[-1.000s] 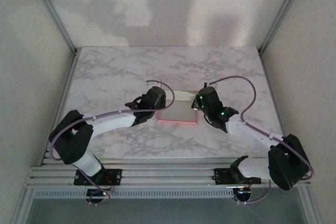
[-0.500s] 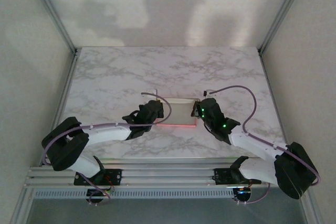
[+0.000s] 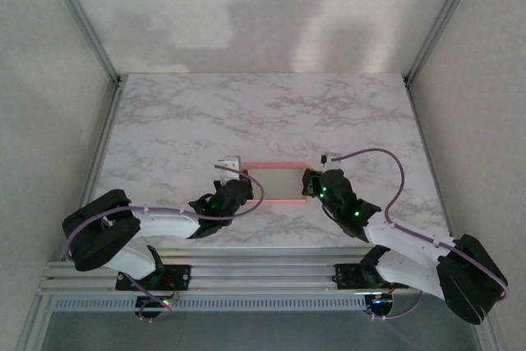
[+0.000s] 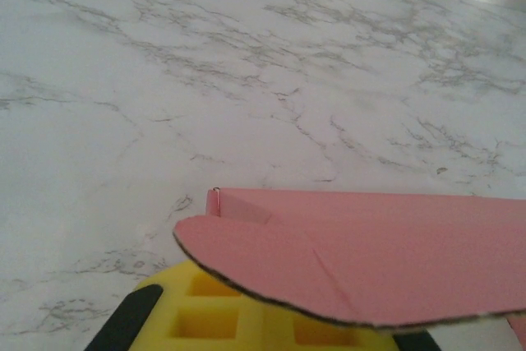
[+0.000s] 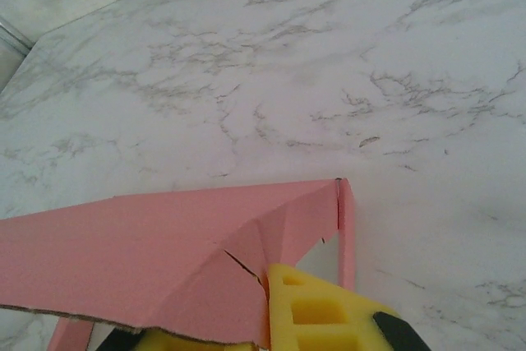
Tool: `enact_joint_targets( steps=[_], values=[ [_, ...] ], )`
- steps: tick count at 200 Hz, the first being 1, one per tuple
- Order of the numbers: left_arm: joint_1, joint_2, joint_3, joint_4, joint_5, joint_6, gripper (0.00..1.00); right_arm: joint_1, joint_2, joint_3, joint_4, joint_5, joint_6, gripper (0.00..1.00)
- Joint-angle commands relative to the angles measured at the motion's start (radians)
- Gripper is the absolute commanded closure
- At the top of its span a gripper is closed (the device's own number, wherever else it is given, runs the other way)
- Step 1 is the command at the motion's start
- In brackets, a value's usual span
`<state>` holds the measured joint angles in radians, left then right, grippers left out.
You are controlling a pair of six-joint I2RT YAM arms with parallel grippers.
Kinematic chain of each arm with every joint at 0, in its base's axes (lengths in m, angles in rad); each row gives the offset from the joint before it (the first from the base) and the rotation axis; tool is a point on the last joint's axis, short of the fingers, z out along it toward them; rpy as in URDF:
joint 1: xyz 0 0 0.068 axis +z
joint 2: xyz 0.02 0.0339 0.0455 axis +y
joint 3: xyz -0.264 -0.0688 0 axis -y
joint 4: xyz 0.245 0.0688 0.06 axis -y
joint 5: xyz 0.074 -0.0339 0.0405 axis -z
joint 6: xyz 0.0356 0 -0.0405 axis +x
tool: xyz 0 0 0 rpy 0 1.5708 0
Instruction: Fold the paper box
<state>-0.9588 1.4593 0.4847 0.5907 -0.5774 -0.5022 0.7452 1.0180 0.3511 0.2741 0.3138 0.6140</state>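
Top view: the paper box [image 3: 275,182], a thin paperboard piece, pink on its outer face and pale inside, sits on the marble-patterned tabletop [image 3: 271,113]; midway between the left and right edges, nearer the near edge than the far one; a pink rim shows round a pale floor, so the walls look partly raised.

Left claw [image 3: 237,189] at the box's left end, right claw [image 3: 309,184] at its right end, each touching or just beside the rim.

Left wrist view: left claw [image 4: 246,318] clenched; a pink rounded tab of the box [image 4: 394,260] lies over its yellow pads [image 4: 205,318]; whether any board is nipped between them I cannot tell.

Right wrist view: right claw [image 5: 320,310] also clenched; a pink panel [image 5: 148,260] overlaps its yellow pads [image 5: 316,314]; a creased corner flap stands just beyond; a thin dark line beside the pad may be a slit or a split, cannot tell which.

Judgement: the step in hand is folding the long far flap over toward the near side.

To do it well: work both ends together so the light box does not slide along the tabletop; press at the crease lines, not mid-panel, or the board will bow; keep the claws low and slow; watch the right corner line for tearing; check each tab goes inside its wall before letting go.
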Motion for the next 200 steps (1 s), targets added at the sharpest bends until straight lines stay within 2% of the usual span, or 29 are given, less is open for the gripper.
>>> enact_joint_targets(
  steps=[1, 70, 107, 158, 177, 200],
  values=[
    [0.002, 0.019, -0.043, -0.02, -0.106, -0.035, 0.94, -0.004, -0.027, -0.042, -0.018, 0.067, 0.012, 0.9],
    [-0.003, 0.071, -0.035, 0.017, -0.114, -0.003, 0.94, -0.004, -0.111, -0.026, -0.131, -0.01, -0.027, 0.6],
    [-0.005, 0.088, -0.018, 0.007, -0.119, 0.015, 0.93, -0.003, -0.21, -0.024, -0.216, -0.152, -0.094, 0.44],
    [-0.005, 0.099, 0.005, -0.005, -0.124, 0.028, 0.92, -0.005, -0.417, -0.003, -0.408, -0.251, -0.105, 0.11],
    [-0.005, 0.1, 0.005, -0.003, -0.119, 0.028, 0.92, -0.006, -0.449, 0.037, -0.445, -0.276, -0.102, 0.07],
    [-0.007, 0.098, 0.005, -0.004, -0.118, 0.031, 0.9, -0.01, -0.392, 0.135, -0.435, -0.306, -0.095, 0.06]
  ],
)
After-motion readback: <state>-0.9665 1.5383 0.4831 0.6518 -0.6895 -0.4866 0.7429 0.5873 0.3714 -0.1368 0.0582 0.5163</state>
